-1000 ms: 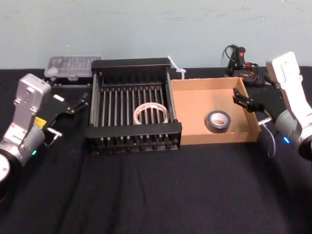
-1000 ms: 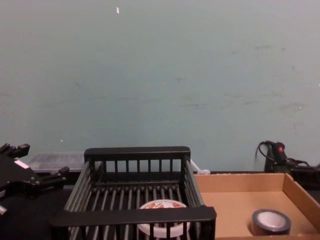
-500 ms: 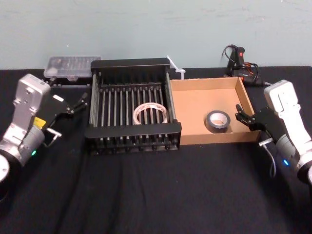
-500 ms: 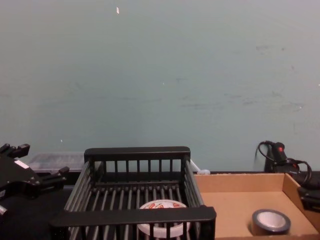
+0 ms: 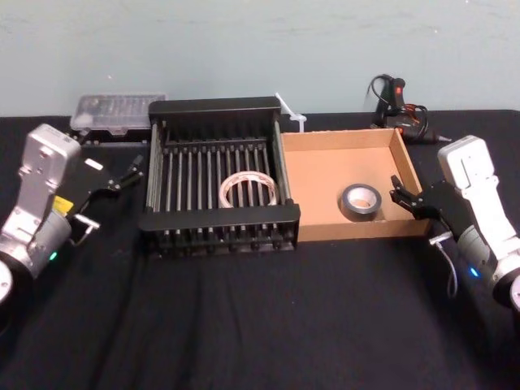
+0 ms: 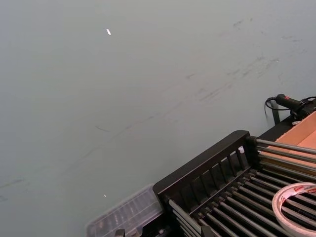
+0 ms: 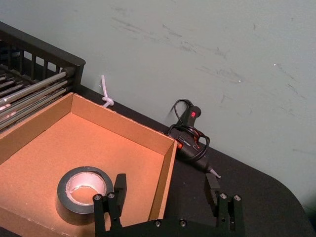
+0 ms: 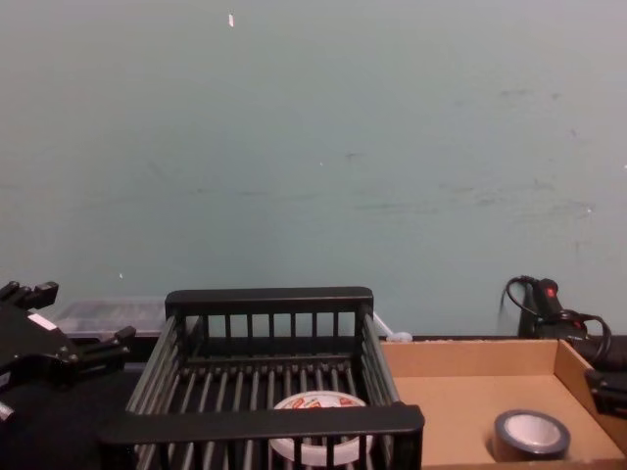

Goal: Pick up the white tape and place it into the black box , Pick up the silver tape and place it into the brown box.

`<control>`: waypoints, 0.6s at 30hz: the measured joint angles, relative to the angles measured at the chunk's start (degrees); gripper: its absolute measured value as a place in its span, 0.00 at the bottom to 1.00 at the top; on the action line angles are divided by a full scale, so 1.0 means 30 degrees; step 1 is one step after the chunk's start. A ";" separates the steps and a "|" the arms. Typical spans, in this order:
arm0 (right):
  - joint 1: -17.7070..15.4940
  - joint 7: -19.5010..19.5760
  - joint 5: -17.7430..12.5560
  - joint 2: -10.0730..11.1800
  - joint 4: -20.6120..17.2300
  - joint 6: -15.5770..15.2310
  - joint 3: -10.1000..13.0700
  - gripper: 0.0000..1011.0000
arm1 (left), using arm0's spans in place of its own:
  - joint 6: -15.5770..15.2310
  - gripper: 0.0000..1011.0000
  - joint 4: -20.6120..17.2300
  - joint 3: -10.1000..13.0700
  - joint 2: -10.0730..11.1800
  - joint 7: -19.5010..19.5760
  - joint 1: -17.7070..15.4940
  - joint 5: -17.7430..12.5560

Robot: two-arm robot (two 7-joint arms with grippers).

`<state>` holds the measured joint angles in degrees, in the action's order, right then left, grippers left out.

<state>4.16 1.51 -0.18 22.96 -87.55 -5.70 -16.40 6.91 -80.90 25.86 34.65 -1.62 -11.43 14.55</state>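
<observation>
Starting with the head view, the white tape (image 5: 248,189) is seen lying flat on the slatted floor of the black box (image 5: 215,219), and the silver tape (image 5: 361,201) flat, hole upward, on the floor of the brown box (image 5: 341,136), so both placements are judged done. The right gripper (image 5: 397,192) is held at the brown box's right wall, jaws spread wide with nothing between them; the silver tape lies near, to its left. The left gripper (image 5: 128,172) is parked left of the black box, parted and empty, the white tape well apart beyond the box's left wall. In the left wrist view, part of the white tape (image 6: 295,202) is shown resting on the bars inside the black box. In the right wrist view, the open fingers (image 7: 120,183) are seen framing the cardboard wall, the silver tape (image 7: 84,194) inside it; whether the fingertips hang over the rim or just outside cannot be settled. In the chest view, both tapes are seen low within their boxes. Any coming move is judged a withdrawal rightward, away from the silver tape.
</observation>
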 joint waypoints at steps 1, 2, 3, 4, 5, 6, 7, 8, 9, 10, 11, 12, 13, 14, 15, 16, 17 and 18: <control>0.0005 0.0002 -0.0001 0.0003 0.0000 0.0000 -0.0007 0.99 | 0.0000 0.99 0.0000 0.0000 0.0000 0.0000 -0.0001 0.0000; 0.0008 0.0002 0.0000 0.0004 0.0000 0.0000 -0.0009 0.99 | 0.0000 0.99 0.0000 0.0000 0.0000 0.0000 0.0000 -0.0001; 0.0012 0.0003 0.0000 0.0006 0.0000 0.0000 -0.0012 0.99 | 0.0000 0.99 0.0000 0.0000 0.0000 0.0000 0.0001 -0.0001; 0.0017 0.0004 0.0000 0.0008 0.0000 0.0000 -0.0016 0.99 | 0.0000 0.99 0.0000 0.0000 -0.0001 0.0000 0.0001 -0.0001; 0.0018 0.0006 0.0000 0.0009 0.0000 0.0000 -0.0018 0.99 | 0.0000 0.99 0.0000 0.0000 0.0000 0.0000 0.0001 -0.0001; 0.0021 0.0008 0.0000 0.0011 0.0000 0.0000 -0.0021 0.99 | 0.0000 0.99 0.0000 0.0000 -0.0001 0.0000 0.0001 -0.0001; 0.0022 0.0010 0.0000 0.0012 0.0000 -0.0001 -0.0023 0.99 | 0.0000 0.99 0.0000 0.0000 0.0000 0.0000 0.0001 -0.0001; 0.0023 0.0010 0.0000 0.0013 0.0000 -0.0001 -0.0024 0.99 | 0.0000 0.99 0.0001 -0.0001 0.0000 0.0000 0.0000 -0.0001; 0.0026 0.0011 0.0000 0.0015 -0.0001 0.0000 -0.0026 0.99 | 0.0000 0.99 0.0001 0.0000 -0.0001 0.0000 0.0000 -0.0001; 0.0027 0.0012 0.0000 0.0017 0.0000 0.0000 -0.0029 0.99 | 0.0000 0.99 0.0000 0.0000 -0.0001 0.0000 0.0000 0.0000; 0.0029 0.0012 0.0000 0.0017 0.0000 0.0000 -0.0030 0.99 | 0.0000 0.99 0.0000 0.0000 0.0000 0.0001 0.0000 -0.0001; 0.0032 0.0012 0.0000 0.0019 0.0000 0.0000 -0.0033 0.99 | 0.0000 0.99 0.0001 0.0000 -0.0001 0.0000 0.0001 -0.0001; 0.0033 0.0011 0.0000 0.0022 0.0000 -0.0001 -0.0035 0.99 | 0.0000 0.99 0.0000 0.0000 -0.0001 0.0000 0.0001 0.0000; 0.0035 0.0012 0.0000 0.0023 0.0000 0.0000 -0.0037 0.99 | 0.0000 0.99 0.0001 0.0000 0.0000 0.0000 0.0000 -0.0001; 0.0037 0.0012 0.0000 0.0025 0.0000 -0.0001 -0.0039 0.99 | 0.0000 0.99 0.0001 0.0000 -0.0001 0.0001 0.0000 0.0000; 0.0037 0.0011 0.0000 0.0026 -0.0001 -0.0001 -0.0040 0.99 | 0.0000 0.99 0.0000 0.0000 -0.0001 0.0000 0.0000 -0.0001; 0.0039 0.0012 0.0000 0.0028 0.0000 0.0000 -0.0044 0.99 | 0.0000 0.99 0.0000 -0.0001 -0.0001 0.0001 0.0000 -0.0001; 0.0041 0.0012 0.0000 0.0031 -0.0001 0.0000 -0.0045 0.99 | 0.0000 0.99 0.0000 0.0000 -0.0001 0.0001 0.0000 -0.0002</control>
<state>4.28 1.54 -0.18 23.05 -87.56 -5.70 -16.54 6.91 -80.90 25.86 34.64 -1.62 -11.43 14.55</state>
